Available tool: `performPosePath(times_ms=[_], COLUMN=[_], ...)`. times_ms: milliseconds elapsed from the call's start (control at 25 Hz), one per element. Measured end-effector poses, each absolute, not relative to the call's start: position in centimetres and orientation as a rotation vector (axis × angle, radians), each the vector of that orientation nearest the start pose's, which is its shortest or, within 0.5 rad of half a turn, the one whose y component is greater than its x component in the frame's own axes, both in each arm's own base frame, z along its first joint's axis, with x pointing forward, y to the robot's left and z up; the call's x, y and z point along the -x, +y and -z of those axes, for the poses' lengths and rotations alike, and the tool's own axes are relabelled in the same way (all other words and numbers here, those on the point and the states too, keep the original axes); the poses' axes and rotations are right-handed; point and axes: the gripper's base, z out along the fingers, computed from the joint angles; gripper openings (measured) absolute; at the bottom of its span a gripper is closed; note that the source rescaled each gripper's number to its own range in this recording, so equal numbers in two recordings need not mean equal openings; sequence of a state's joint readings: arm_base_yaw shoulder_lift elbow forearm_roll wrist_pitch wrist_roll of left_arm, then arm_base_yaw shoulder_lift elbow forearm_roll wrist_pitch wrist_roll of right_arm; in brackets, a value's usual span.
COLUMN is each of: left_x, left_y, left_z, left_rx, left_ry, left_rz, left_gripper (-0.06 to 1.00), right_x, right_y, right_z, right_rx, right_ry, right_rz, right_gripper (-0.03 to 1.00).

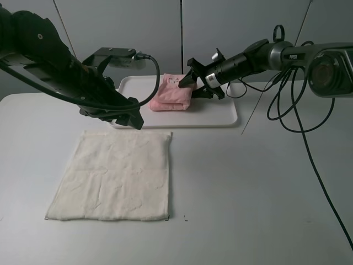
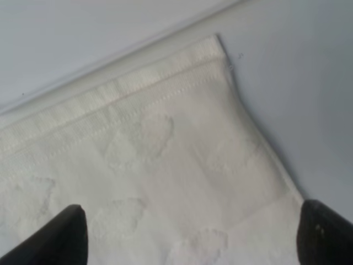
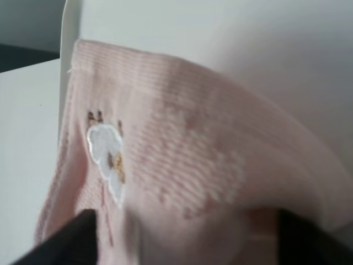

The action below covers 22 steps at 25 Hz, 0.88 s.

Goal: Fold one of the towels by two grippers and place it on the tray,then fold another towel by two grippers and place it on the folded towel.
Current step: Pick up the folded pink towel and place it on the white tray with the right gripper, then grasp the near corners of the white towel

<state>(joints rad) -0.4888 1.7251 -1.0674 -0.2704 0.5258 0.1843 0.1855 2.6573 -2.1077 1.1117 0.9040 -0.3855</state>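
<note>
Folded pink towel (image 1: 171, 98) lay on tray (image 1: 220, 118), upper centre. Right gripper (image 1: 191, 88) jaws wide, straddling it. Risk: terry snagging on fingertip could pull fold open on retreat. Left gripper (image 1: 127, 120) jaws wide over cream towel (image 1: 116, 174) upper edge.

A pale grey table (image 1: 248, 193) stands before a grey panelled wall (image 1: 220, 27).
</note>
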Motion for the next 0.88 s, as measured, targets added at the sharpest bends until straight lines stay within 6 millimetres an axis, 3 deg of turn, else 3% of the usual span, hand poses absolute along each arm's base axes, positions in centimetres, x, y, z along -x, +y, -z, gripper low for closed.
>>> performPosePath(times_ms=[40, 160, 280, 520, 640, 880], left_x=[-30.1, -30.1, -30.1, -29.8, -29.6, -28.1], left_y=[-17.4, -17.4, -17.4, -17.3, -17.2, -16.3], left_z=[-20.0, -20.0, -20.0, -19.8, -19.9, -19.8], left_rx=[-0.627, -0.627, -0.627, -0.643, -0.658, -0.695], left_ry=[2.609, 2.609, 2.609, 2.639, 2.653, 2.661], left_rz=[0.353, 0.353, 0.353, 0.350, 0.344, 0.313], left_gripper=[0.98, 0.98, 0.98, 0.98, 0.98, 0.98], right_x=[-51.7, -51.8, -51.7, -51.0, -50.3, -48.1], right_y=[16.3, 16.3, 16.0, 14.5, 13.9, 13.3], right_z=[-7.8, -9.5, -12.5, -18.4, -20.2, -22.7], right_rx=[-0.081, -0.014, 0.093, 0.306, 0.386, 0.446], right_ry=[2.580, 2.549, 2.526, 2.535, 2.566, 2.595], right_rz=[-1.264, -1.246, -1.157, -0.816, -0.711, -0.675], right_gripper=[0.93, 0.99, 1.00, 1.00, 1.00, 0.95])
